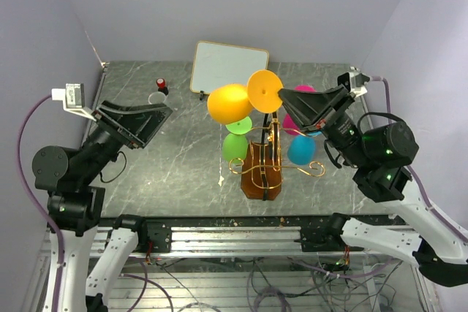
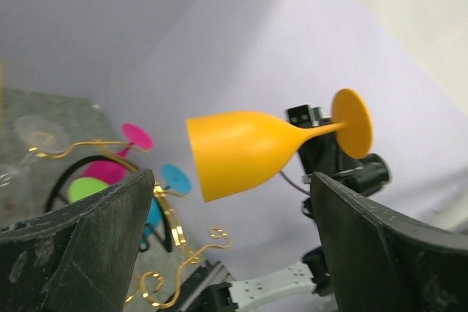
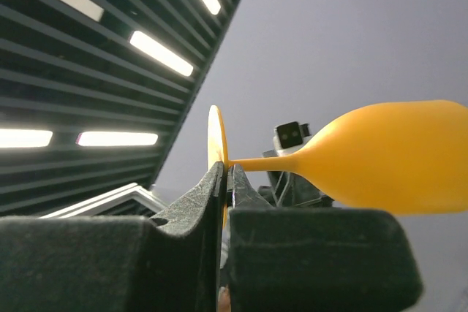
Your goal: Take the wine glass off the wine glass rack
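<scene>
Orange-yellow and opaque, the wine glass point(image 1: 229, 103) lies on its side in the air just above the top of the wine glass rack point(image 1: 262, 172). It appears clear of the gold wire arms. My right tool point(image 1: 282, 94) is clamped flat on the thin round foot, below the stem, with the bowl pointing away from it. A pinch on the foot lets the bowl's weight lever the glass. So I judge it best to move slowly, keep the stem level and carry it sideways from the rack before lowering it to the counter point(image 1: 175, 158). My left tool point(image 1: 162, 112) is spread wide and holds nothing, well to the left of the rack. The bowl looks smooth and matte, the stem slender.
</scene>
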Robot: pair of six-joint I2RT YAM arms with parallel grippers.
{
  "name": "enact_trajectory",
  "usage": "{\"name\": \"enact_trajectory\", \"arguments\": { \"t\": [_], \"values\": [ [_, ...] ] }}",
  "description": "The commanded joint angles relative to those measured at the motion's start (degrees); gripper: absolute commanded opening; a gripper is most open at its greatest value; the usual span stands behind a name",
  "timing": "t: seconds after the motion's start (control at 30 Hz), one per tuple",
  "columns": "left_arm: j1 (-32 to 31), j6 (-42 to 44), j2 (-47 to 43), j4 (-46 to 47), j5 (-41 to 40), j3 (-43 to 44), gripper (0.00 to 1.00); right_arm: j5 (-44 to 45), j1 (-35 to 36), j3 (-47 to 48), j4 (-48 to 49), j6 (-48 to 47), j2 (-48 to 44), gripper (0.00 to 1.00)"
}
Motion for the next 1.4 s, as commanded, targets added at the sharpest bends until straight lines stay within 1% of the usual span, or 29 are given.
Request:
{"name": "enact_trajectory", "arguments": {
  "t": [0.0, 0.03, 0.17, 0.23, 0.43, 0.57, 0.67, 0.77, 0.87, 1.0, 1.07, 1.2, 1.3, 1.33, 1.37],
  "values": [
    [-0.14, -9.67, 2.77, 18.01, 7.49, -1.58, 0.99, 0.87, -0.11, -1.96, 8.23, 5.05, -1.57, 0.0],
    [-0.14, -10.86, 3.31, 20.05, 7.65, -2.31, 0.99, 0.12, -0.11, -2.32, 9.53, 6.32, -1.48, 0.0],
    [-0.14, -18.86, 6.25, 33.68, 8.82, -5.75, 0.99, -3.96, -0.16, -2.58, 15.34, 11.09, 0.29, 0.0],
    [-0.14, -21.51, 7.6, 37.28, 9.23, -6.59, 0.98, -6.45, -0.05, -2.23, 18.68, 13.29, 2.01, 0.0],
    [-0.14, -22.85, 8.95, 39.74, 10.48, -6.05, 0.99, -9.87, -0.1, -2.17, 26.22, 18.85, 7.14, 0.0],
    [-0.14, -26.36, 9.26, 44.02, 11.87, -6.71, 1.0, -10.0, -0.09, -2.74, 29.41, 20.49, 9.27, 0.0],
    [-0.14, -28.93, 9.13, 46.28, 13.27, -7.33, 0.98, -8.63, -0.08, -3.86, 32.63, 21.12, 10.56, 0.0],
    [-0.14, -30.15, 8.67, 47.0, 15.02, -8.01, 0.97, -7.32, -0.1, -3.9, 33.97, 20.67, 11.46, 0.0],
    [-0.14, -31.17, 8.17, 48.4, 15.56, -8.77, 0.95, -6.7, -0.12, -3.66, 33.33, 20.02, 12.42, 0.0],
    [-0.14, -34.14, 8.76, 53.4, 15.86, -9.95, 0.87, -6.17, -0.07, -4.79, 33.75, 21.06, 13.32, 0.0],
    [-0.14, -36.36, 9.36, 57.52, 15.75, -10.78, 0.8, -6.15, -0.05, -5.93, 34.65, 22.0, 13.73, 0.0],
    [-0.14, -39.2, 10.53, 61.65, 15.29, -11.01, 0.66, -4.96, -0.12, -8.85, 37.52, 23.34, 13.89, 0.0],
    [-0.14, -38.95, 11.24, 61.02, 15.98, -9.94, 0.58, -3.87, -0.07, -9.35, 37.04, 22.92, 13.69, 0.0],
    [-0.14, -38.3, 11.22, 60.05, 16.2, -9.6, 0.56, -3.85, -0.05, -10.86, 37.02, 22.81, 13.59, 0.0],
    [-0.16, -37.63, 11.13, 59.02, 16.22, -9.52, 0.52, -3.72, -0.13, -11.34, 36.99, 22.69, 13.46, 0.0]
  ]
}}
